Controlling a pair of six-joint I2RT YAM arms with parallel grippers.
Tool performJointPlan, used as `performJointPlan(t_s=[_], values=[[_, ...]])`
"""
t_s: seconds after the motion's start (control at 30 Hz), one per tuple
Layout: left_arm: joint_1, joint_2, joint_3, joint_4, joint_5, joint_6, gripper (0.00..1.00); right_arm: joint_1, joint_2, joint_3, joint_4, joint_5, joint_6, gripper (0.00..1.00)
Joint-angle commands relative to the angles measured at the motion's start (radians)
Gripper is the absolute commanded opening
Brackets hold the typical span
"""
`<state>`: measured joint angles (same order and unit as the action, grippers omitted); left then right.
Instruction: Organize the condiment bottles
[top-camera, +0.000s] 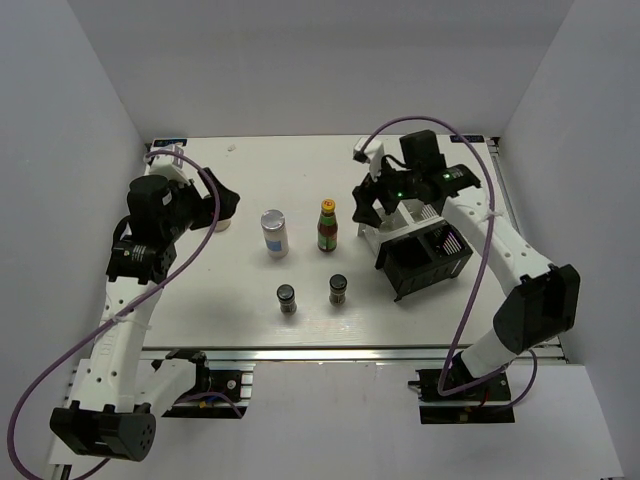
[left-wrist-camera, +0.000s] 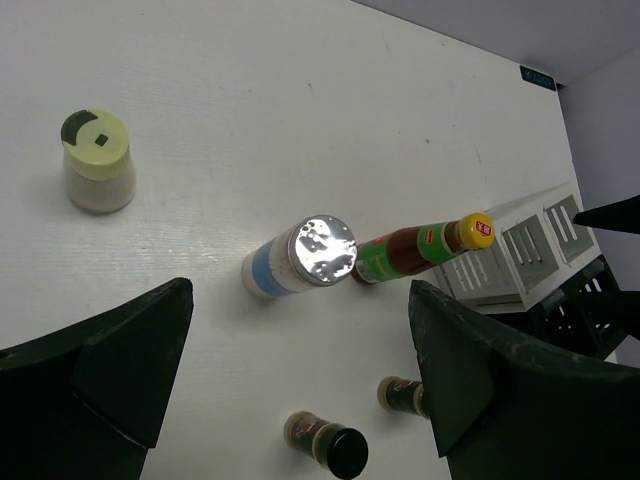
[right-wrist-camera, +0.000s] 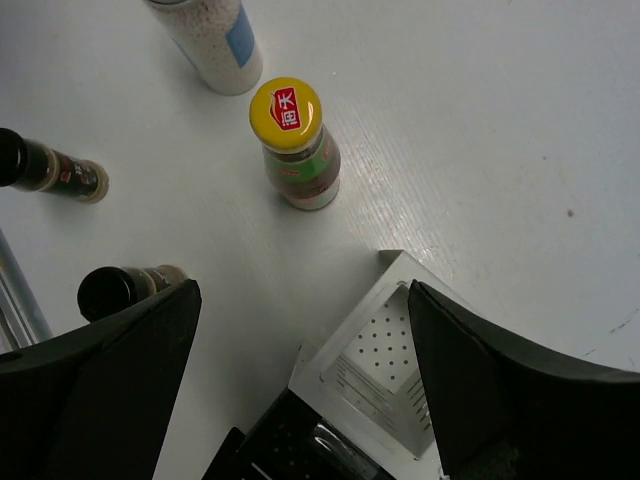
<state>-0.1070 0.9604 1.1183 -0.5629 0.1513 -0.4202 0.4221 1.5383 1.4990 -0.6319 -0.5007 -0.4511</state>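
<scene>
Both the left gripper (left-wrist-camera: 300, 335) and right gripper (right-wrist-camera: 302, 310) gaped wide and empty; the right would likely do best centring over the dark, yellow-capped glass sauce bottle (right-wrist-camera: 292, 140) before closing.

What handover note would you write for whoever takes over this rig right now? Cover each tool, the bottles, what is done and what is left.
Left tool: open, empty, near the cream yellow-capped bottle at far left.
Right tool: open, empty, between the sauce bottle and the compartment rack.
The silver-lidded shaker stands left of the sauce bottle. The two spice jars stand nearer the arm bases.
Done: nothing. All five bottles stand loose, none in the rack.
Left: probably to place each bottle in the rack.
</scene>
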Motion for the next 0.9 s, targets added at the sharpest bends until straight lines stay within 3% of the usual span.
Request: performJointPlan(t_s=[0.0,0.87], values=[[0.000,-0.012,-0.012,-0.005,0.028,-0.008,0.98,0.042,0.028,-0.017,0.075,0.099,0.043,0.89],[0.000,0.051,-0.072,0.040,0.123,-0.015,0.98,0.152,0.269,0.099,0.173,0.034,0.023,0.89]])
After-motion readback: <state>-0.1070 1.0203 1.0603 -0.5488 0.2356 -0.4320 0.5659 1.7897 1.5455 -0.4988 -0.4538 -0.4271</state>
